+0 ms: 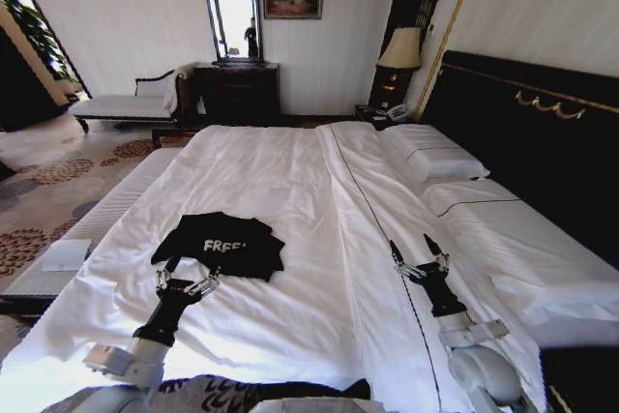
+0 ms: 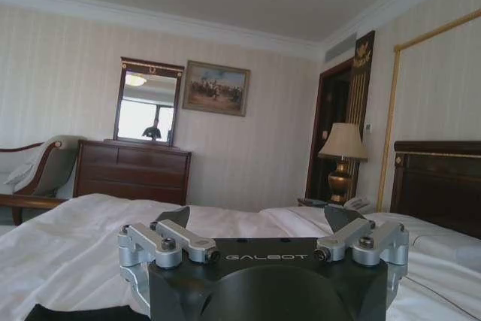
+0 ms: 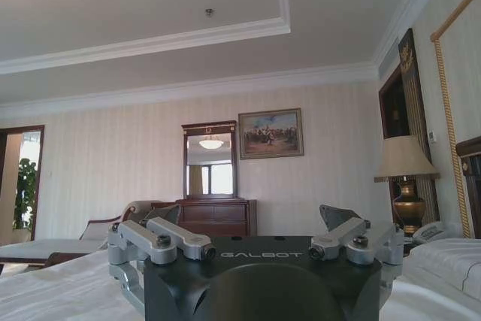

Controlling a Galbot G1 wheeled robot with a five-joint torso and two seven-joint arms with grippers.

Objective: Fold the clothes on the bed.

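Note:
The clothes (image 1: pixel 224 243), a black T-shirt with white "FREE!" lettering, lie crumpled on the left half of the bed (image 1: pixel 309 191), which has white sheets. My left gripper (image 1: pixel 191 269) is open, with its fingertips at the shirt's near edge. A dark strip of the shirt (image 2: pixel 75 312) shows below that gripper (image 2: pixel 257 217) in the left wrist view. My right gripper (image 1: pixel 411 244) is open over bare sheet to the right of the bed's centre seam, well apart from the shirt. It also appears open in the right wrist view (image 3: pixel 252 216).
White pillows (image 1: pixel 435 157) lie against the dark headboard (image 1: pixel 542 132) on the right. A bench (image 1: pixel 58 258) runs along the bed's left side. A dresser (image 1: pixel 237 92) with a mirror, a chaise (image 1: pixel 126 103) and a lamp (image 1: pixel 401 50) stand by the far wall.

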